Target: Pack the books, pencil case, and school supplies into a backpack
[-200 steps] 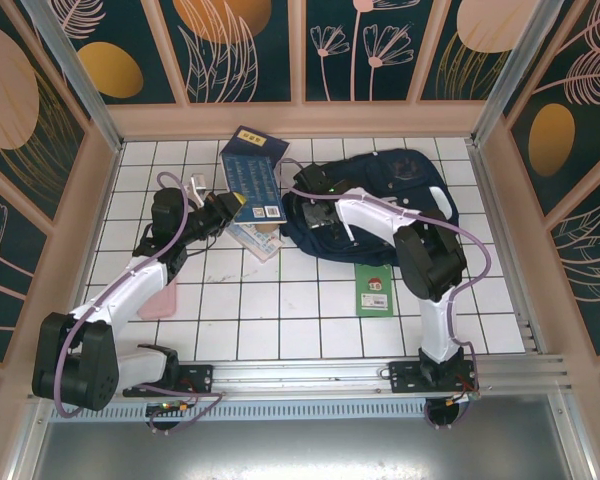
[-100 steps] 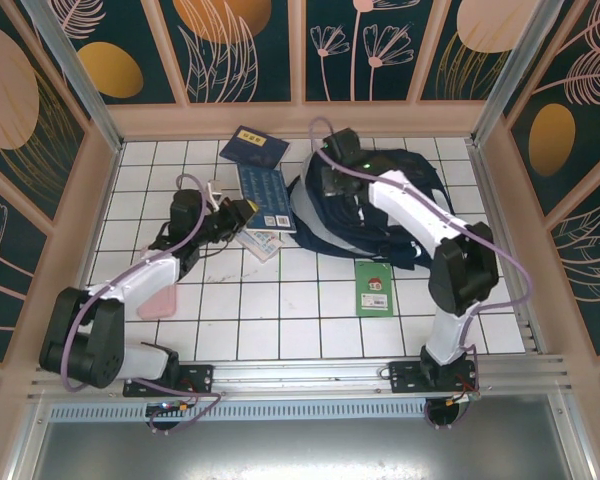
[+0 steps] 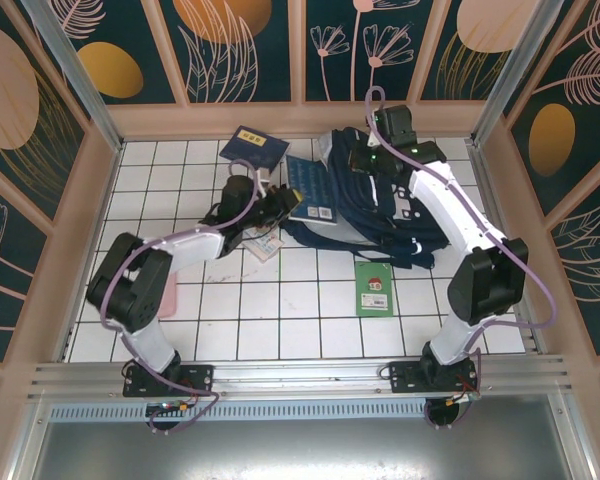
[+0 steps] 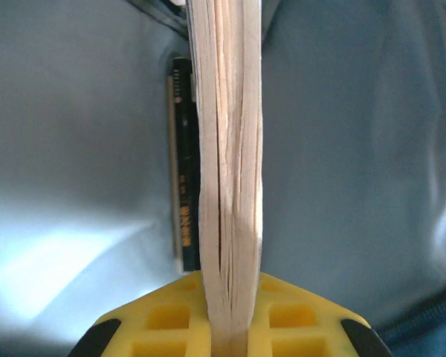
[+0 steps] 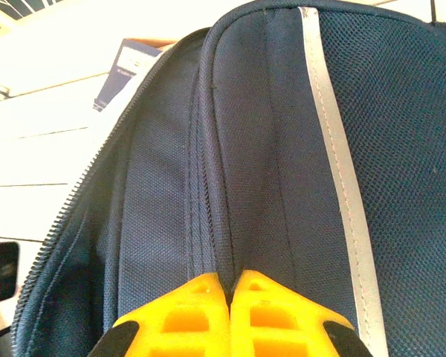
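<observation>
The left gripper [image 3: 278,205], jaws clamped on the navy book [image 3: 308,197], has carried it rightward into the backpack [image 3: 380,235] mouth. The right gripper [image 3: 367,161], pinching backpack fabric, has pulled it up and back.

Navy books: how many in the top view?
2. One book lies at the table's back; another is in the left tool at the backpack. More may hide inside.

White tiled floor [image 3: 310,310]; dark floral wall panels [image 3: 250,50].
</observation>
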Available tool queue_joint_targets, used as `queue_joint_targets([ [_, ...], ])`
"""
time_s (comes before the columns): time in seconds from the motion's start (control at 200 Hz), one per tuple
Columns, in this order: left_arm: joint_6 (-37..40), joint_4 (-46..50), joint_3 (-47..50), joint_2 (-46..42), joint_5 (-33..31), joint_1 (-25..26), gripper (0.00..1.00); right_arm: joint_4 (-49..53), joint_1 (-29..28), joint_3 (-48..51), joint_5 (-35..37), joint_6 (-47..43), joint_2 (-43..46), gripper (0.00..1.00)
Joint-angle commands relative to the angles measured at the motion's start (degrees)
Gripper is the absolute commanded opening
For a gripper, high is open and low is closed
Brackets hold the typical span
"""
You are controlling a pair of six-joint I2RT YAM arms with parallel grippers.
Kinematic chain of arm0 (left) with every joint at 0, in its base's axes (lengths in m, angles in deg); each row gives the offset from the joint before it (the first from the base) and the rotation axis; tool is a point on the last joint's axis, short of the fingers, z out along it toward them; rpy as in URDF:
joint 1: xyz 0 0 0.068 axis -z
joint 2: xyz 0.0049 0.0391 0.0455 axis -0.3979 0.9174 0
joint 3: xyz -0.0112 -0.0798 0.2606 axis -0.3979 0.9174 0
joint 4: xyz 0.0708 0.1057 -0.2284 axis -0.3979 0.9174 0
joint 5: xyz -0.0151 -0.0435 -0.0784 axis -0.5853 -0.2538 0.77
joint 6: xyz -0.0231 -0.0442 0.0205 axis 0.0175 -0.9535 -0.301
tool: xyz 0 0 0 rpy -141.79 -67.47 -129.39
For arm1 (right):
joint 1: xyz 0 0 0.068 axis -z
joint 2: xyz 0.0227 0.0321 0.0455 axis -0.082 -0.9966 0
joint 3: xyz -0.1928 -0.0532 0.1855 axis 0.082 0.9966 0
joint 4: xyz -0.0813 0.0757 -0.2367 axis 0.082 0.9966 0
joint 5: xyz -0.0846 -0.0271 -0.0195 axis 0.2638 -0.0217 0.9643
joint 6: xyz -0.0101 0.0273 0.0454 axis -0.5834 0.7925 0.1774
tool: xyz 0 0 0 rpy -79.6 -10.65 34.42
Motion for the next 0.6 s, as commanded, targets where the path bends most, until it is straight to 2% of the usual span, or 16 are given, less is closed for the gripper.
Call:
queue_joint_targets([
  [0.0,-2.1,-4.1,-7.1,5.4,-1.0,3.0,0.00,-6.7,1.3,-1.4,-7.5,3.4,5.8,0.00],
  [0.075,-3.7,-2.1,-11.0,9.2,-3.5,4.6,0.00,-7.2,2.5,-1.5,-9.6,4.3,6.1,0.00],
  [0.315,-1.5,5.6,-29.4,22.1,-4.4,9.2,0.00,-8.8,4.2,-1.3,-14.0,6.7,6.9,0.00],
  [0.595,3.4,23.4,-51.9,35.4,-8.9,14.3,0.00,-9.9,5.1,-0.5,-15.8,7.6,6.8,0.00],
])
